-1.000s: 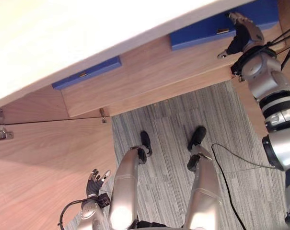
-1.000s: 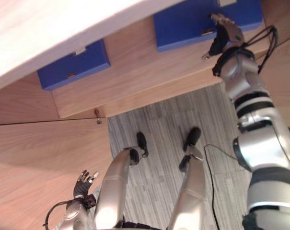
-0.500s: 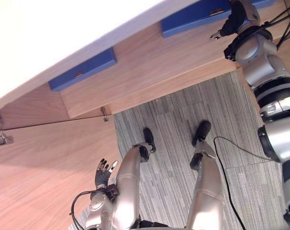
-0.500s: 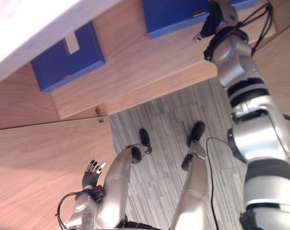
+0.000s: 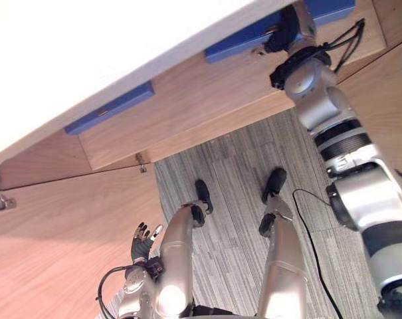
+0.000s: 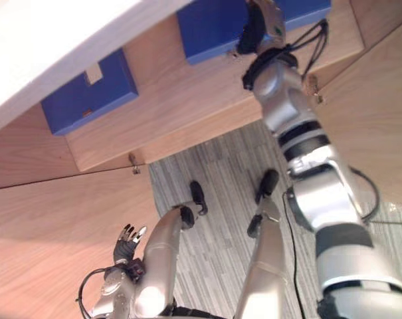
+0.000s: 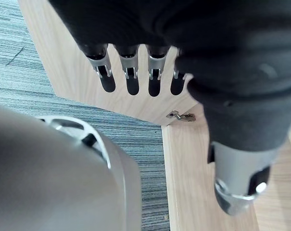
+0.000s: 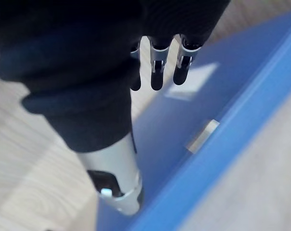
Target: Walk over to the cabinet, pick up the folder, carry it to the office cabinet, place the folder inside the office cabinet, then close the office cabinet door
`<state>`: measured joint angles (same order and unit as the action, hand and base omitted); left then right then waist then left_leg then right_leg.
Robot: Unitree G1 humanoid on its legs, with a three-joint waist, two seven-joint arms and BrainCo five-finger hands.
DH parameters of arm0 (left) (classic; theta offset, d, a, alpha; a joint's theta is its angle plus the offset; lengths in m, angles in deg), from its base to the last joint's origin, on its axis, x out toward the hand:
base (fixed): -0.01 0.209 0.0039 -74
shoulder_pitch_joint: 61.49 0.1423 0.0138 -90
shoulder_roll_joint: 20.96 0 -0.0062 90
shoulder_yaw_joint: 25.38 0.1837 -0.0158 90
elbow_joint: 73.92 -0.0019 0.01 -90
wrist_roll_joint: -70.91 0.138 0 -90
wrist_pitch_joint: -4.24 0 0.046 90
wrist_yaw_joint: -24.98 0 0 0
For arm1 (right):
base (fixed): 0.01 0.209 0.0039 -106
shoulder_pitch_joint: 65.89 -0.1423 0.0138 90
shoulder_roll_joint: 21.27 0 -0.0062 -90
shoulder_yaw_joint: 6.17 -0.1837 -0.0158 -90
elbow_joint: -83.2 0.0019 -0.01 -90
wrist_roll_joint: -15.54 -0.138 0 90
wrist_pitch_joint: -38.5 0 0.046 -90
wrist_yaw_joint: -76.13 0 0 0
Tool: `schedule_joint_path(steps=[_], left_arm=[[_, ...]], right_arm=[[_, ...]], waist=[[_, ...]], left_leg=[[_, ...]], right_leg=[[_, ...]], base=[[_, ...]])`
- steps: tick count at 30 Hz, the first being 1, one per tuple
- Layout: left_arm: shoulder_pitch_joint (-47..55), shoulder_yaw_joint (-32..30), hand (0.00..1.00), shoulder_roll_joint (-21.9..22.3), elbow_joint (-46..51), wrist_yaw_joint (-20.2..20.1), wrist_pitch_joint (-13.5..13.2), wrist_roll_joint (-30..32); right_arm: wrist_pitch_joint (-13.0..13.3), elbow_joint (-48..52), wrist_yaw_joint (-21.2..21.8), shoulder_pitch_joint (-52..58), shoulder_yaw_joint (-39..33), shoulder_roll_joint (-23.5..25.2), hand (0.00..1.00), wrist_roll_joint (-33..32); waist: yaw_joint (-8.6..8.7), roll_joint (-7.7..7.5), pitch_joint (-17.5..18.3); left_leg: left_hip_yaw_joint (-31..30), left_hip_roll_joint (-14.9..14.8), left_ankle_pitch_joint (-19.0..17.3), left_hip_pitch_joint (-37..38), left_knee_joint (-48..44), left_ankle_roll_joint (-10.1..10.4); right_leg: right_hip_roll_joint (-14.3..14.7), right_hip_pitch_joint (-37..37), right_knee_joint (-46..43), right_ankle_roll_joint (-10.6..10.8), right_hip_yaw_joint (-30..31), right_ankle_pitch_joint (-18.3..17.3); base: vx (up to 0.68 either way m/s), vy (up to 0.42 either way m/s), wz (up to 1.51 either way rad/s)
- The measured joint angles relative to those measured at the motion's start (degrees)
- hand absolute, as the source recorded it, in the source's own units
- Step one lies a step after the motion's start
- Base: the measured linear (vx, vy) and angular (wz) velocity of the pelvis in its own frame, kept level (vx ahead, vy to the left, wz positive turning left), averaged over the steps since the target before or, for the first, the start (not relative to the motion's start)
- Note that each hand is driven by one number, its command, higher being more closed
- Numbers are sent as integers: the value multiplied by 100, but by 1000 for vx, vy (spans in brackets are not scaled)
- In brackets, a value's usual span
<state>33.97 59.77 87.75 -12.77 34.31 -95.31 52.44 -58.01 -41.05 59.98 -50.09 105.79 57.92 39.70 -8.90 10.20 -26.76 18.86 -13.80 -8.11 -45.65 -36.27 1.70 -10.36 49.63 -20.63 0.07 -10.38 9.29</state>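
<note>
**Right hand over the folder on the shelf**

The right hand (image 6: pixel 257 26) is hovering over the folder (image 6: pixel 210 30), which is lying flat on the wooden shelf (image 6: pixel 181 106) of the cabinet, under its light wooden top (image 5: pixel 88 46). In the right wrist view its fingers (image 8: pixel 157 72) are pointing straight out, wide and uncurled, above the folder's blue face near a white label (image 8: pixel 191 82). The thumb (image 8: pixel 114 163) is standing apart beside them. They are gripping nothing, and I cannot tell whether the tips are touching the cover. A second folder (image 6: pixel 88 93) is lying well apart on the same shelf, toward the robot's left. The left hand (image 6: pixel 125 240) is hanging low beside the wooden door (image 6: pixel 48 226), above the grey carpet (image 6: pixel 214 199). Its fingers (image 7: pixel 131 79) are showing straight and spread in the left wrist view, holding nothing, with a metal hinge (image 7: pixel 180 116) sitting on the wood past them.
</note>
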Motion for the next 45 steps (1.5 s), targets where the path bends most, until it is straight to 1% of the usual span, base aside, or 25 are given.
schedule_joint_path(steps=[2, 4, 7, 10, 15, 18, 19, 22, 23, 25, 26, 29, 31, 32, 33, 34, 35, 37, 39, 40, 41, 42, 43, 44, 45], left_arm=[[2, -17, 0, 0, 6, 48, -1, 4], [3, -32, 0, 1, 10, 51, -5, 14], [3, -44, 0, -1, 8, 84, -7, 28], [31, -50, 0, -17, 3, 111, -8, 77], [46, -52, 0, -53, -4, 149, -11, 105], [51, -77, 0, -84, -8, 150, -14, 129], [50, -95, 0, -81, -9, 153, -18, 132], [51, -112, 0, -63, -51, 157, -21, 132], [50, -116, 0, -64, -81, 156, -24, 132], [40, -251, 0, -71, -252, 155, -35, 133], [29, -304, 0, -80, -310, 155, -35, 137], [-202, -587, 0, -85, -862, 204, -18, 312], [-312, -728, 0, -90, -1128, 258, 12, 420], [-335, -806, 0, -110, -1255, 270, 28, 525], [-344, -833, 0, -130, -1322, 271, 36, 549], [-365, -898, 0, -163, -1492, 272, 69, 568], [-366, -970, 0, -196, -1702, 276, 117, 623], [-355, -1038, 0, -238, -1959, 284, 183, 673], [-296, -1163, 0, -280, -2232, 286, 289, 756], [-207, -1232, 0, -274, -2328, 287, 336, 771], [-169, -1231, 0, -273, -2353, 288, 357, 772], [-114, -1229, 0, -256, -2367, 286, 373, 773], [-109, -1231, 0, -255, -2372, 285, 377, 776], [-66, -1288, 0, -231, -2396, 280, 398, 781], [-53, -1352, 0, -226, -2422, 280, 406, 782]], right_arm=[[-253, 784, -362, 95, -447, 303, 0, 552], [-401, 1195, -657, 100, -857, 455, 0, 882], [-591, 1498, -978, 216, -1314, 577, 0, 1041], [-741, 1726, -1170, 411, -1442, 674, 0, 1204], [-716, 2079, -1208, 984, -1262, 912, 0, 1547], [-574, 2093, -1080, 1676, -1034, 1295, 0, 1548], [-499, 1992, -1026, 1965, -991, 1505, 0, 1532], [-392, 1287, -899, 2549, -1049, 1926, 0, 1249], [-370, 1056, -874, 2777, -1154, 2085, 0, 1046], [-310, 498, -861, 3394, -1476, 2518, 0, 558], [-286, 363, -864, 3538, -1576, 2609, 0, 426], [0, -428, -856, 4380, -2031, 2811, 0, -553], [46, -715, -769, 4834, -2075, 2829, 0, -820], [97, -822, -682, 5110, -2083, 2850, 0, -955], [102, -836, -642, 5256, -2103, 2873, 0, -965], [153, -850, -593, 5528, -2275, 2965, 0, -964], [199, -937, -550, 5779, -2396, 3033, 0, -964], [266, -1091, -518, 6013, -2516, 3101, 0, -968], [375, -1284, -447, 6294, -2546, 3094, 0, -1088], [414, -1295, -404, 6545, -2644, 3095, 0, -1206], [442, -1353, -379, 6660, -2756, 3101, 0, -1258], [469, -1580, -316, 6722, -2986, 3100, 0, -1415], [474, -1633, -307, 6732, -3009, 3099, 0, -1422], [494, -1776, -256, 6846, -3173, 3096, 0, -1472], [525, -1814, -225, 7020, -3284, 3107, 0, -1612]], waist=[[24, -56, -37], [43, -74, -45], [52, -89, -54], [114, -102, -63], [198, -142, -85], [272, -201, -105], [314, -218, -114], [354, -253, -114], [366, -298, -102], [447, -453, -81], [480, -491, -90], [555, -614, -30], [598, -671, 14], [623, -735, 52], [629, -766, 73], [643, -830, 161], [667, -894, 387], [650, -958, 630], [643, -1027, 900], [642, -1064, 1165], [642, -1076, 1271], [639, -1081, 1346], [639, -1082, 1355], [624, -1100, 1494], [628, -1137, 1638]], left_leg=[[67, 2, -5, 164, 46, 7], [105, 19, -6, 210, 84, 7], [145, 23, -7, 256, 90, 6], [167, 11, -7, 293, 99, 7], [224, -34, -16, 381, 117, 27], [232, -84, -69, 512, 84, 60], [242, -99, -110, 582, 24, 56], [250, -187, -307, 883, -183, 59], [258, -212, -378, 1023, -236, 83], [263, -290, -592, 1463, -411, 112], [263, -296, -641, 1600, -420, 99], [255, -279, -774, 2287, -402, 125], [239, -253, -830, 2595, -368, 123], [243, -238, -857, 2801, -330, 125], [247, -226, -864, 2911, -296, 126], [242, -184, -867, 3118, -198, 128], [256, -145, -859, 3254, -73, 139], [314, -149, -868, 3462, 58, 157], [491, -185, -866, 3791, 260, 204], [666, -194, -818, 3941, 458, 230], [823, -187, -771, 4121, 643, 263], [1094, -199, -703, 4452, 931, 331], [1155, -208, -690, 4507, 985, 348], [1375, -224, -605, 4695, 1214, 436], [1506, -195, -530, 4850, 1434, 521]], right_leg=[[16, -102, 23, 1, 52, -1], [11, -117, 22, 2, 89, -2], [9, -135, 23, 11, 106, -8], [20, -161, 40, 22, 107, -15], [59, -210, 67, 25, 121, -18], [102, -346, 86, 35, 120, -36], [117, -418, 80, 42, 121, -47], [163, -706, -55, 67, 135, -174], [167, -816, -142, 75, 149, -248], [187, -1210, -317, 94, 154, -453], [183, -1337, -339, 103, 152, -494], [112, -2007, -379, 151, 82, -671], [44, -2344, -370, 163, -37, -746], [5, -2548, -363, 166, -97, -791], [-13, -2629, -352, 168, -132, -810], [-72, -2851, -284, 180, -246, -826], [-121, -3003, -175, 180, -406, -826], [-196, -3230, -16, 166, -704, -816], [-181, -3511, 234, 97, -869, -753], [-200, -3574, 384, 83, -1007, -748], [-313, -3708, 493, 51, -1370, -769], [-526, -3985, 607, -17, -2145, -778], [-553, -4024, 623, -24, -2271, -774], [-581, -4124, 704, -124, -2605, -695], [-519, -4164, 823, -100, -2671, -423]], base=[[58, 64, -10], [21, 74, -6], [3, 66, -4], [9, 62, -4], [23, 60, -7], [44, 79, -9], [46, 94, -10], [38, 102, -14], [26, 116, -15], [17, 115, -14], [15, 116, -5], [27, 116, 5], [41, 112, 12], [39, 100, 10], [34, 69, 10], [50, 52, 10], [69, 42, 7], [108, 32, -14], [142, 30, -38], [163, 17, -50], [217, 31, -83], [191, 31, -68], [162, 2, -84], [113, -28, -68], [138, -67, -67]])
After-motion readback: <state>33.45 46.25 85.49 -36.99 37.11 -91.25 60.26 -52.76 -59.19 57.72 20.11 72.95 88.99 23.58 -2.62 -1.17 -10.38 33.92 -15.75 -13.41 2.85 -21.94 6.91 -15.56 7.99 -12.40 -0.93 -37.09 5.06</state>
